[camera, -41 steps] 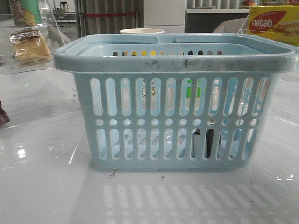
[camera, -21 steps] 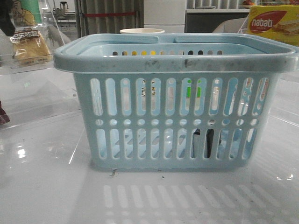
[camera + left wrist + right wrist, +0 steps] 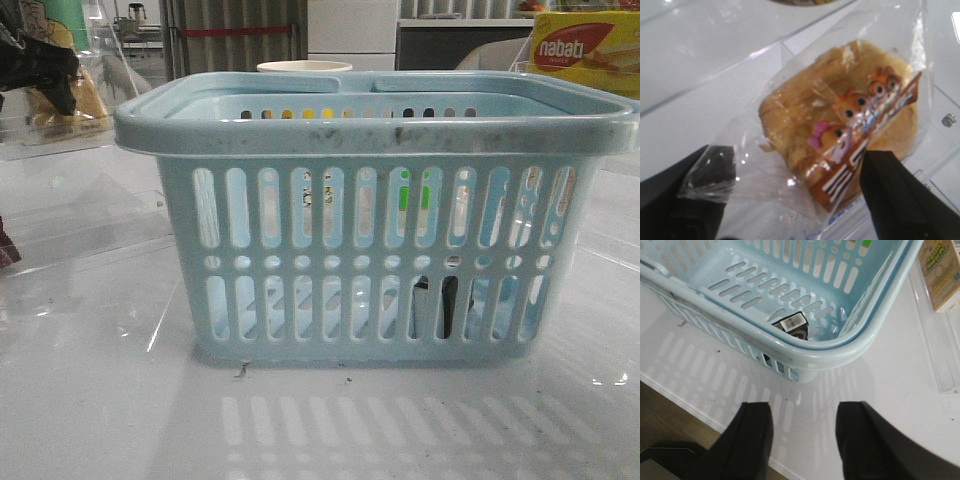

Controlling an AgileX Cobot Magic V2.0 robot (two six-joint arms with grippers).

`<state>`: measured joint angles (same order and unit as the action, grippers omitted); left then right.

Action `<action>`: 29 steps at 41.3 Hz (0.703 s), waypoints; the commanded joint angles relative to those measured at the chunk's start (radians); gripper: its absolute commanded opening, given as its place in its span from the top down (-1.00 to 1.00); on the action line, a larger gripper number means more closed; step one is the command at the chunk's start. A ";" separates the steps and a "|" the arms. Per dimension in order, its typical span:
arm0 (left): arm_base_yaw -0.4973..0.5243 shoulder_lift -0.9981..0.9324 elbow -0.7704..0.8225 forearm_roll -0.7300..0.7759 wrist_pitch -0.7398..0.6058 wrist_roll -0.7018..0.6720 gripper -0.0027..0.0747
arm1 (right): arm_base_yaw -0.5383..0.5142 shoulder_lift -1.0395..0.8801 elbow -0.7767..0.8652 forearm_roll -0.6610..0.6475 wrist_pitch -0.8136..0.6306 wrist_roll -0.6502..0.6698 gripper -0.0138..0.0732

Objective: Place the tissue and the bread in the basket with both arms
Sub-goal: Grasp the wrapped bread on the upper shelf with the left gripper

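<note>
The light-blue basket (image 3: 380, 130) stands mid-table. The tissue, a small dark pack, shows through its lower slots (image 3: 440, 305) and lies on the basket floor in the right wrist view (image 3: 792, 325). The bread (image 3: 840, 115), golden-brown in a clear wrapper, lies at the far left behind the basket (image 3: 88, 100). My left gripper (image 3: 40, 65) is at the bread, open, and the wrapper lies between its fingers (image 3: 895, 195). My right gripper (image 3: 802, 425) is open and empty above the table, just off a basket corner (image 3: 840, 347). It is out of the front view.
A yellow-red nabati box (image 3: 585, 50) stands at the back right. A white cup rim (image 3: 305, 67) shows behind the basket. Another printed box (image 3: 942, 275) lies beside the basket. The table's edge (image 3: 670, 395) is close to my right gripper. Clear plastic dividers lie on the table.
My left gripper has come into the front view at the top left and now partly covers the bread. The basket and the tissue have not moved.
</note>
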<state>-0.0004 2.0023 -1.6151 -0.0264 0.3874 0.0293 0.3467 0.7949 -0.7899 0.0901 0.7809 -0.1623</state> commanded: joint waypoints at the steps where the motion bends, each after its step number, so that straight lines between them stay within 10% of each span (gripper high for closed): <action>1: 0.000 -0.047 -0.038 -0.010 -0.090 -0.001 -0.22 | -0.001 -0.008 -0.027 0.003 -0.059 -0.001 -0.27; 14: 0.000 -0.056 -0.038 -0.010 -0.048 -0.001 0.46 | -0.001 -0.008 -0.027 0.003 -0.059 -0.001 -0.27; 29: -0.002 -0.211 -0.044 -0.010 0.091 -0.001 0.70 | -0.001 -0.008 -0.027 0.003 -0.058 -0.001 -0.27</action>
<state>-0.0004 1.9063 -1.6210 -0.0352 0.5137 0.0293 0.3467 0.7949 -0.7899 0.0901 0.7809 -0.1623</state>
